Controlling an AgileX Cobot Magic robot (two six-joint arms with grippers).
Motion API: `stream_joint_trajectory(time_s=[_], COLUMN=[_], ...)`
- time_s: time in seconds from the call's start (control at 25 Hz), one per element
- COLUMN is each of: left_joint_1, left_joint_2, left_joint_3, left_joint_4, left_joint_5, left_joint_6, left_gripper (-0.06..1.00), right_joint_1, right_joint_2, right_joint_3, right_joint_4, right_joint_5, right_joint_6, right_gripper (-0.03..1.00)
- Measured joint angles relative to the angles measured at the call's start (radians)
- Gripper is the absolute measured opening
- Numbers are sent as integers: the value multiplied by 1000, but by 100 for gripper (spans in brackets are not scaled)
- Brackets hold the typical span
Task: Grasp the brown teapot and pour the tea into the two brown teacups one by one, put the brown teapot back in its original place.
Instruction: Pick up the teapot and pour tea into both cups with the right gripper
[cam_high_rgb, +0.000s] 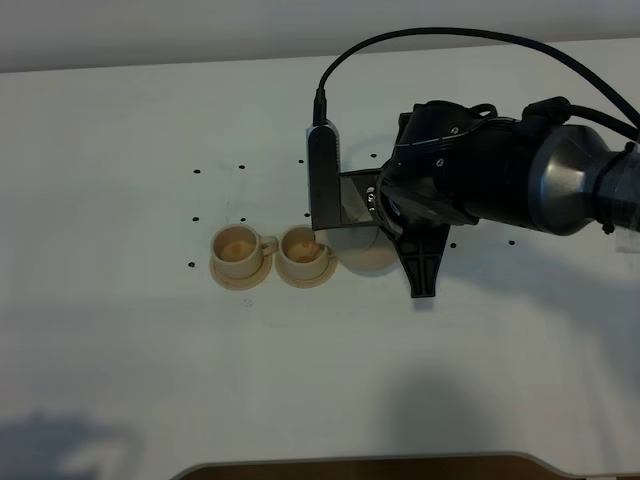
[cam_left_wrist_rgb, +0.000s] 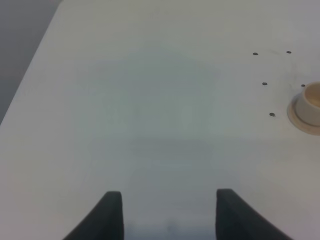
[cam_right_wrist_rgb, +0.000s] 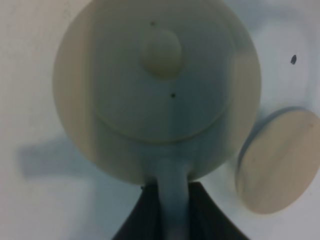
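The brown teapot (cam_right_wrist_rgb: 160, 90) fills the right wrist view, seen from above with its knobbed lid (cam_right_wrist_rgb: 162, 50). My right gripper (cam_right_wrist_rgb: 172, 205) is shut on its loop handle. In the high view a part of the teapot (cam_high_rgb: 362, 258) shows under the right arm (cam_high_rgb: 480, 180), close beside the right teacup (cam_high_rgb: 303, 248). The left teacup (cam_high_rgb: 237, 245) stands next to it; each cup sits on its own saucer. The round saucer disc (cam_right_wrist_rgb: 277, 160) lies bare beside the teapot. My left gripper (cam_left_wrist_rgb: 167, 215) is open over bare table, with one cup (cam_left_wrist_rgb: 311, 102) at the view's edge.
The white table (cam_high_rgb: 120, 350) has small dark holes around the cups. A black cable (cam_high_rgb: 450, 40) arches over the right arm. A dark curved edge (cam_high_rgb: 360, 468) shows at the table's front.
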Motion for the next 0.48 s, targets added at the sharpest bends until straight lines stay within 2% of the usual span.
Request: stream_joint_trajectory(time_s=[0.48], left_joint_1=[0], left_joint_2=[0], left_joint_3=[0], left_joint_4=[0], left_joint_5=[0], left_joint_6=[2], left_gripper=[46], right_joint_1=[13], right_joint_2=[2], right_joint_3=[-54], right_joint_4=[-17], right_joint_5=[17], right_joint_6=[0], right_gripper=[11])
